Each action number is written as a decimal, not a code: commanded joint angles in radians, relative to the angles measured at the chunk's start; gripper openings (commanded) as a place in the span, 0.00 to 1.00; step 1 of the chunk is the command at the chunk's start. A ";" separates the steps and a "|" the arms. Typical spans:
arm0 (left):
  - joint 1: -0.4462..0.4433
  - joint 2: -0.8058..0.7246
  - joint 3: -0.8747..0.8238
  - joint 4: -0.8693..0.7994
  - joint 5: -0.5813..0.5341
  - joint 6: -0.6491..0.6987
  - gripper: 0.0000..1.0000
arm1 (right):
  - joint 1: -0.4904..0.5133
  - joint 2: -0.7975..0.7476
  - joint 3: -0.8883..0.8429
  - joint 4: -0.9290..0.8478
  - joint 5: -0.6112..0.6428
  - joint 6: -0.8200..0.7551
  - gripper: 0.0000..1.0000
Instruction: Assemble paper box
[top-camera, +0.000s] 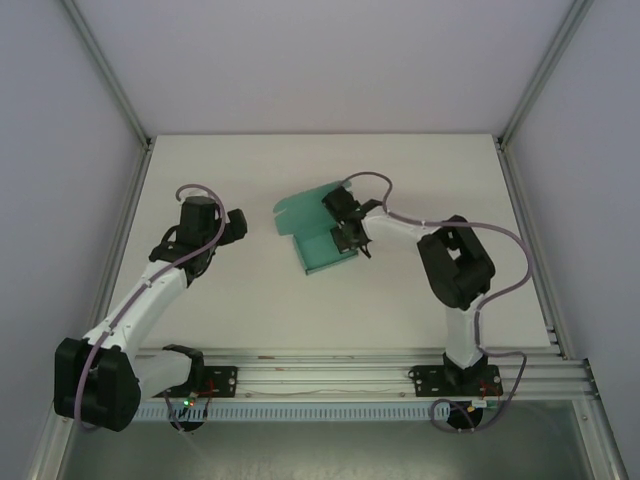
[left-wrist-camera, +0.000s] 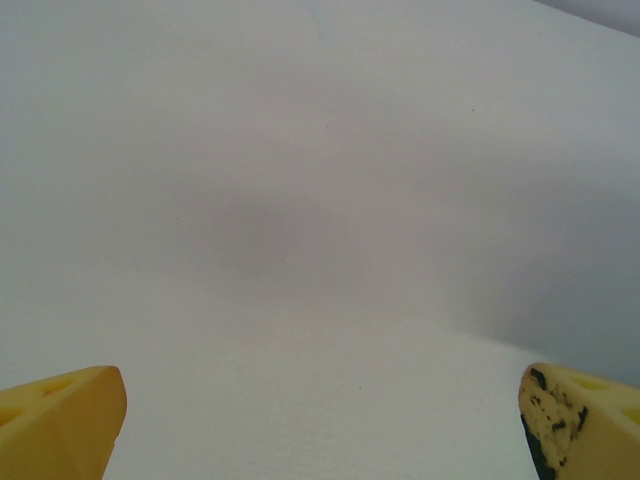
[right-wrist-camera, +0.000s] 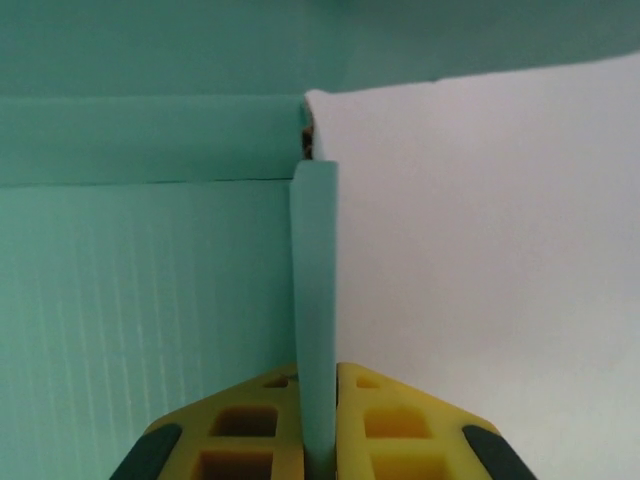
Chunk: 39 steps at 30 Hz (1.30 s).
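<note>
left arm (top-camera: 150, 290): rose from its base at the near left corner and bent in toward the middle of the desk (top-camera: 250, 310).
left pincer (top-camera: 234, 227): spread wide, with nothing between its yellow fingers (left-wrist-camera: 60, 425); it hung over bare white desk, well apart from the card.
desk: white and plain, walled in by pale panels on three sides.
paper box (top-camera: 318, 245): teal-green card, only partly folded, sat at about the desk's middle. One panel lay flat on the desk, and a broader panel at its far end stood lifted at a slant.
right pincer (top-camera: 352, 233): pressed together on a thin upright flap at the right side of the paper box. From the wrist, that flap stood edge-on between its own fingers (right-wrist-camera: 250, 420), with green panel to the left and white desk to the right.
right arm (top-camera: 455, 265): stood up from the near right base and folded back leftward, down to the card.
</note>
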 joint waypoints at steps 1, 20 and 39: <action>0.007 0.003 -0.006 0.039 0.016 -0.003 1.00 | 0.036 -0.028 -0.030 -0.026 0.065 0.300 0.12; 0.008 0.191 0.135 0.184 0.564 0.321 1.00 | 0.067 -0.324 -0.106 0.115 0.249 0.157 0.93; 0.000 0.668 0.715 -0.416 0.860 1.008 0.84 | -0.208 -0.161 0.176 -0.035 -0.461 -0.697 0.78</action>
